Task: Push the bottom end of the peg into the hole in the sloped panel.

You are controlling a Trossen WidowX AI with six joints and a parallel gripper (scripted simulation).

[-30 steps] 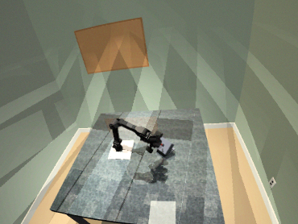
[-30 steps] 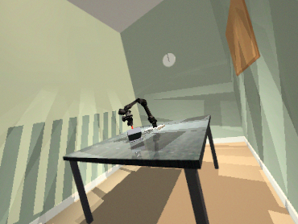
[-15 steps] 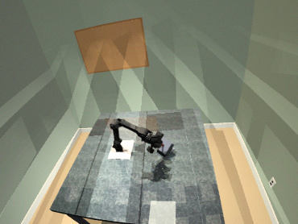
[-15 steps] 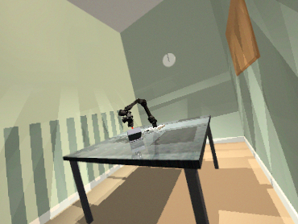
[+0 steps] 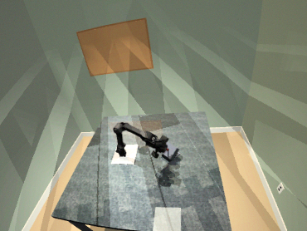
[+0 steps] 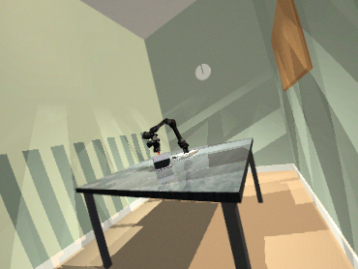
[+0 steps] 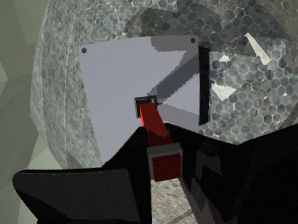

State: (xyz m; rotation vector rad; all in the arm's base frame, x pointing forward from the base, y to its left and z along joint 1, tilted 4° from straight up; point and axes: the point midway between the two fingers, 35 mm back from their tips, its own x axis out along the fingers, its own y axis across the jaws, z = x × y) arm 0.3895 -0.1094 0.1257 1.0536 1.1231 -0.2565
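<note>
A red, flat-sided peg (image 7: 154, 120) (image 5: 168, 149) (image 6: 159, 154) is held in my gripper (image 7: 153, 131) (image 5: 166, 151) (image 6: 158, 151), which is shut on it. A grey band surrounds the peg near its square top end. The pale lavender sloped panel (image 7: 112, 80) (image 6: 161, 157) has one square dark hole (image 7: 139, 107). In the wrist view, the peg's far end overlaps the lower part of the hole, with its sides roughly in line with the hole's edges. Whether the tip is inside or just above the opening cannot be told. The black fingers hide the panel's near edge.
The grey patterned table (image 5: 133, 187) (image 6: 203, 179) lies under the panel. A white plate (image 5: 129, 159) is under the arm's base. A pale rectangle (image 5: 167, 218) lies at the table edge nearest the top camera. Dark shadows cross the panel and table.
</note>
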